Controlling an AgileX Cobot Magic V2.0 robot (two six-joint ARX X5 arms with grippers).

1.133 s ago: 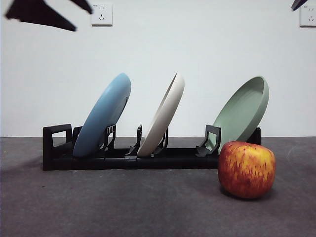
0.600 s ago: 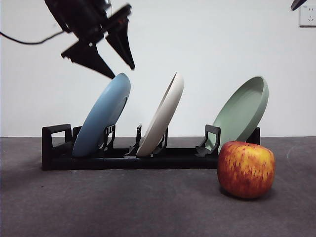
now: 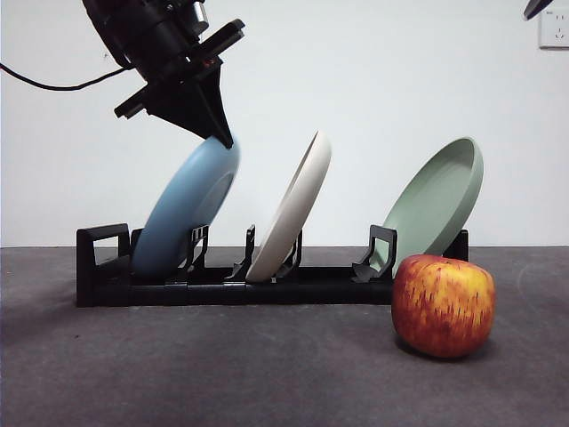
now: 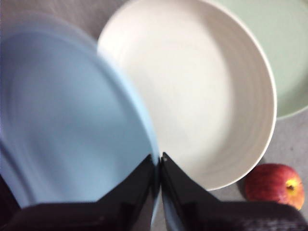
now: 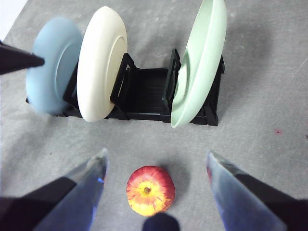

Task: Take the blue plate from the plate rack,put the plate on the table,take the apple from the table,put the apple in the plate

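The left end effector [image 3: 212,120] comes down from about eleven o'clock in the front view, its two black jaws pinched on the top rim of the blue plate [image 3: 182,213]. The left wrist view confirms this: the jaws nearly meet with the thin blue rim [image 4: 144,144] between them. The grip sits at the plate's highest edge because that is the only part standing free of the dividers. The plate looks blurred in the wrist views, so it may already be shifting in its slot, though I cannot be sure.

The plate rack [image 3: 222,286] holds the plate leaning toward one o'clock, its lower edge in the second slot from the left. The slots keep each dish upright and apart, so one can be lifted out alone. The cream-white plate [image 3: 292,209] leans in the middle slot and the sage-green plate [image 3: 437,203] in the last.

The apple [image 3: 443,305] rests on the table [image 3: 267,374], just in front of the rack's right end, below the green plate.

The right end effector [image 5: 156,192] waits above the apple with its jaws spread wide, holding nothing.
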